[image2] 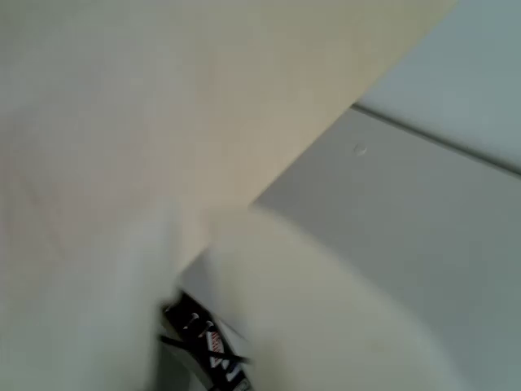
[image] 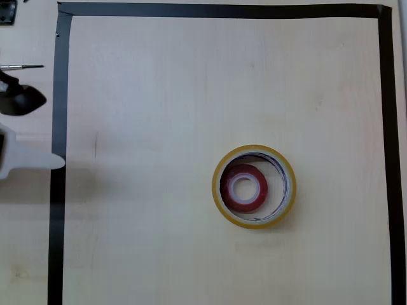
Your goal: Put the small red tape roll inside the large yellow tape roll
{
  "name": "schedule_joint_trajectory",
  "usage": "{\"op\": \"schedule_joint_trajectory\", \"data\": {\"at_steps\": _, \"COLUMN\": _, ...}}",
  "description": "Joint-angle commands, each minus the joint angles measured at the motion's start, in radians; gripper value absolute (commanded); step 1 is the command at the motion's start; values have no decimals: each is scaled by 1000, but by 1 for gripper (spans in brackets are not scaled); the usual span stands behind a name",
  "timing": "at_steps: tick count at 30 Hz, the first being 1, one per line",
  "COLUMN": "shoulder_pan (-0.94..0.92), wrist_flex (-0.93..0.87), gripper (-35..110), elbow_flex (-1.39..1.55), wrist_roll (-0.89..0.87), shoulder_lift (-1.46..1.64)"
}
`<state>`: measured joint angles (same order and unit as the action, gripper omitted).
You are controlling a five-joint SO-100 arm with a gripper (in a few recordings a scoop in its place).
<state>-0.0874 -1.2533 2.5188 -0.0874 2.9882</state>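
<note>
Overhead view: the bench (image: 191, 82) is pale wood-grain laminate, smooth and matte, with a border of black tape strip (image: 58, 190) marking a rectangle along its left, top and right sides. Inside the rectangle, right of centre and toward the lower half, lies the large yellow tape roll (image: 217, 190), a thin-walled ring lying flat with its hole facing straight up, its inner core dark and white. The small red tape roll (image: 249, 198) lies flat within that hole, glossy, with a white core; it sits toward the lower left of the hole, close against the yellow wall there, its own axis also vertical. No writing on either roll can be read. At the left edge, well apart from the rolls, a white pointed finger of the gripper (image: 38, 160) reaches just onto the black strip; whether the jaws are wide or narrow cannot be told. The wrist view is blurred: pale bench surface, a grey panel, white shapes in front
</note>
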Motion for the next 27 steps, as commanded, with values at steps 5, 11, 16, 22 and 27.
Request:
{"op": "schedule_joint_trajectory", "data": {"at_steps": 5, "shoulder_pan": 21, "wrist_flex": 23, "gripper": 0, "elbow_flex": 330, "wrist_roll": -23, "shoulder_lift": 344}}
{"op": "schedule_joint_trajectory", "data": {"at_steps": 11, "shoulder_pan": 46, "wrist_flex": 21, "gripper": 0, "elbow_flex": 462, "wrist_roll": -21, "shoulder_lift": 345}}
{"op": "schedule_joint_trajectory", "data": {"at_steps": 16, "shoulder_pan": 48, "wrist_flex": 2, "gripper": 0, "elbow_flex": 486, "wrist_roll": -21, "shoulder_lift": 345}}
{"op": "schedule_joint_trajectory", "data": {"at_steps": 22, "shoulder_pan": 46, "wrist_flex": -11, "gripper": 0, "elbow_flex": 483, "wrist_roll": -21, "shoulder_lift": 345}}
{"op": "schedule_joint_trajectory", "data": {"at_steps": 27, "shoulder_pan": 46, "wrist_flex": -11, "gripper": 1, "elbow_flex": 483, "wrist_roll": -21, "shoulder_lift": 345}}
